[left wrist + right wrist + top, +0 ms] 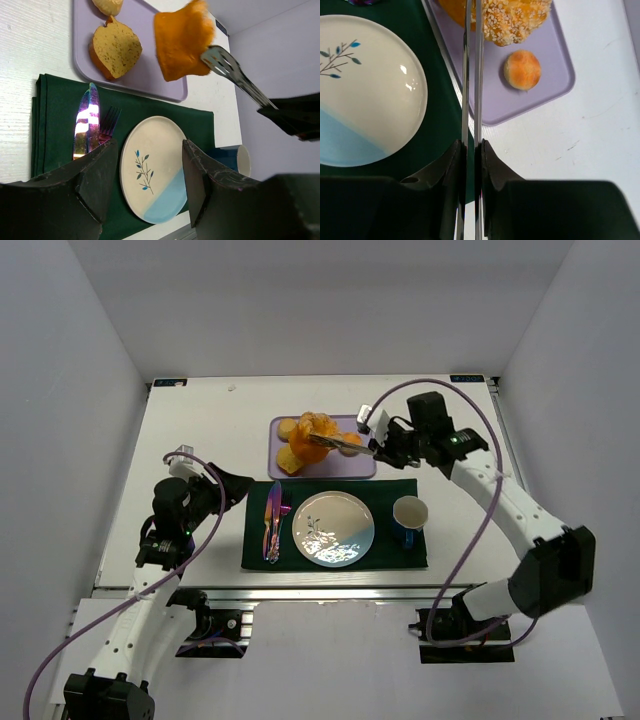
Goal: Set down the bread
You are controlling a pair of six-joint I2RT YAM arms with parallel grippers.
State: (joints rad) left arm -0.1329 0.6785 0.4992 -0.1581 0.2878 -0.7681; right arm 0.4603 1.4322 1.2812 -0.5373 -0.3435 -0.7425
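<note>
Golden ridged bread [180, 40] pinched by slotted metal tongs [226, 64].

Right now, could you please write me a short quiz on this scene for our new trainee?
1. Multiple choice: what does the right gripper clamp? A) a fork B) the tongs C) a cup
2. True or false: the bread lies on the plate.
3. Fill in: the small round bun sits on the purple ____.

Key: 1 B. 2 False; the tongs hold the bread over the tray, and the plate is bare. 3 tray.
</note>
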